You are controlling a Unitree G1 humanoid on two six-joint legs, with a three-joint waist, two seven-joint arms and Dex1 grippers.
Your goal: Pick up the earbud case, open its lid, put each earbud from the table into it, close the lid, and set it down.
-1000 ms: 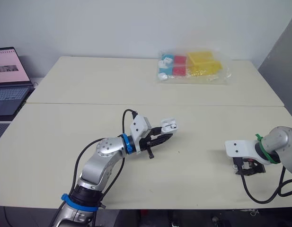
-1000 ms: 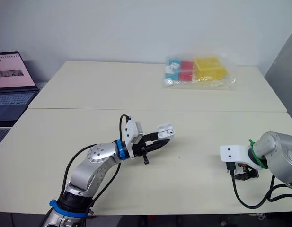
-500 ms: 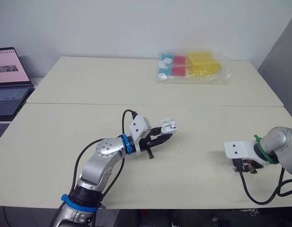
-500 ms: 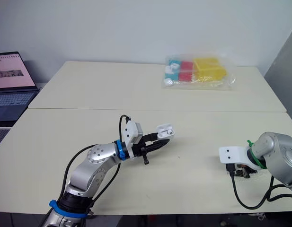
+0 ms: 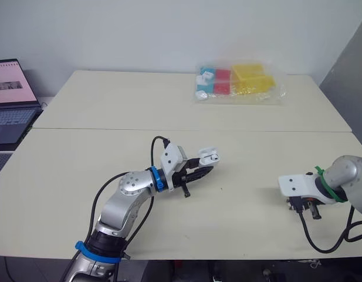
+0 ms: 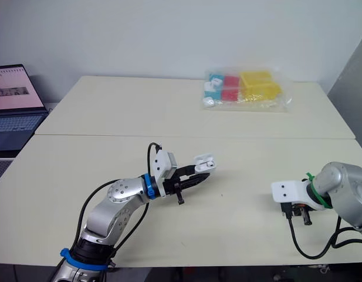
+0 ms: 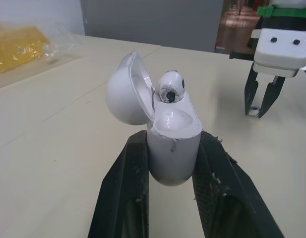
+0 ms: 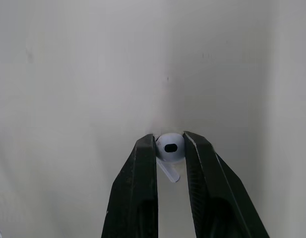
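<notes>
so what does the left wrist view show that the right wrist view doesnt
Left wrist view: the left gripper shut on the earbud case, its lid swung open, one seated earbud in a socket and the socket beside it looking empty. A plastic bag of yellow items lies beyond.

Right wrist view: the second earbud pinched between black fingers, its stem visible.

Shared: the right gripper, seen from outside in the left wrist view, and the pale table.
</notes>
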